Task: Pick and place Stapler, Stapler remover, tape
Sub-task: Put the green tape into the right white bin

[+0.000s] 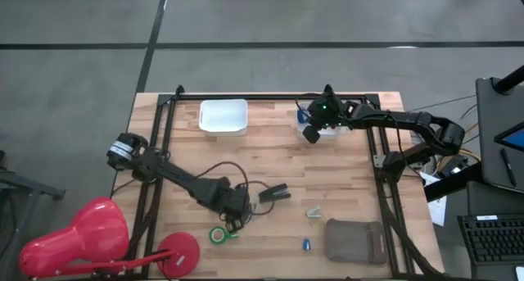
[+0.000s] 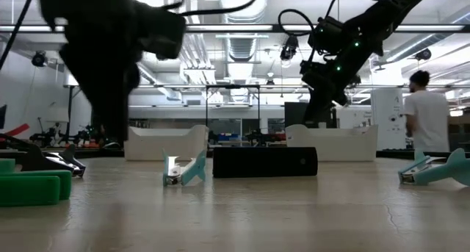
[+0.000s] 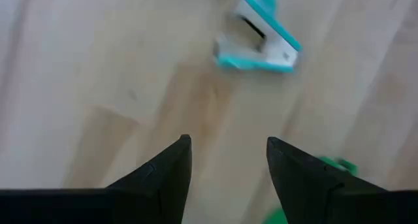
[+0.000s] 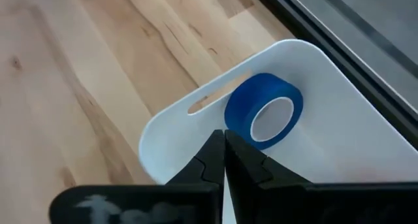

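Note:
The black stapler [image 1: 274, 193] [image 2: 264, 162] lies flat mid-table. My left gripper [image 1: 239, 211] [image 3: 228, 145] hovers open beside it, over bare wood; a teal staple remover [image 3: 258, 34] [image 2: 183, 167] lies ahead of its fingers and the green tape [image 1: 219, 234] [image 2: 29, 186] rests flat near it. Another staple remover [image 1: 313, 211] lies to the stapler's right. My right gripper [image 1: 315, 124] [image 4: 224, 142] is shut above the right white bin [image 1: 327, 132] [image 4: 353, 139]. The blue tape [image 4: 264, 110] leans inside that bin against its wall.
A second white bin [image 1: 223, 117] stands at the far edge, left of the first. A grey pouch [image 1: 354, 240] and a small blue item [image 1: 306, 245] lie near the front edge. A red lamp base [image 1: 178, 252] sits at the front left corner. A person [image 2: 426, 112] stands in the room behind.

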You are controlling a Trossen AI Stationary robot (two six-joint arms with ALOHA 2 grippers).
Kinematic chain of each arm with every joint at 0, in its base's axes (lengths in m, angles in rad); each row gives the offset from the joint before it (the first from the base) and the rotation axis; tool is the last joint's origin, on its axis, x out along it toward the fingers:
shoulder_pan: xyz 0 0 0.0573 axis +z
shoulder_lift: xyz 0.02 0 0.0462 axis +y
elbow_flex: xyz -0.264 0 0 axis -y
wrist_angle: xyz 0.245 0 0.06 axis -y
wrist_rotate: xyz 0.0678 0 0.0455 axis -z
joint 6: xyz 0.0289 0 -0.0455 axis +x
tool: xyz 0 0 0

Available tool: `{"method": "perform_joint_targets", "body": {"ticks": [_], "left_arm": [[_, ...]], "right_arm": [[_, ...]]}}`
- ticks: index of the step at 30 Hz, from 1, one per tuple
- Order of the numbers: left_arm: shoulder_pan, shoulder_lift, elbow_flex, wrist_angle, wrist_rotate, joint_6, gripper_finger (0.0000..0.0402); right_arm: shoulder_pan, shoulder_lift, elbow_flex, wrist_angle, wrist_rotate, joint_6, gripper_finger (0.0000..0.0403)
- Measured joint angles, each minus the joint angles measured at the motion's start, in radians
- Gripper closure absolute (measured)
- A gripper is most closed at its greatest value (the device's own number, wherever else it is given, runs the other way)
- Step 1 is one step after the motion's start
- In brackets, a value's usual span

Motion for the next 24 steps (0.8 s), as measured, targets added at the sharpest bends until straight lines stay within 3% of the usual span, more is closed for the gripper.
{"method": "perform_joint_targets", "body": {"ticks": [14,19,24], "left_arm": [[-0.264,0.000,0.000,0.067,0.001,-0.458,0.0202],[-0.304,0.000,-0.007,0.085,-0.035,-0.575,0.0202],[-0.309,0.002,-0.064,0.131,-0.100,-0.599,0.0202]], "right_arm": [[0.023,-0.068,-0.002,-0.032,-0.006,0.000,0.0394],[0.045,-0.077,-0.002,-0.031,-0.008,0.011,0.0394],[0.063,-0.077,-0.002,-0.029,-0.008,0.016,0.0394]]}}
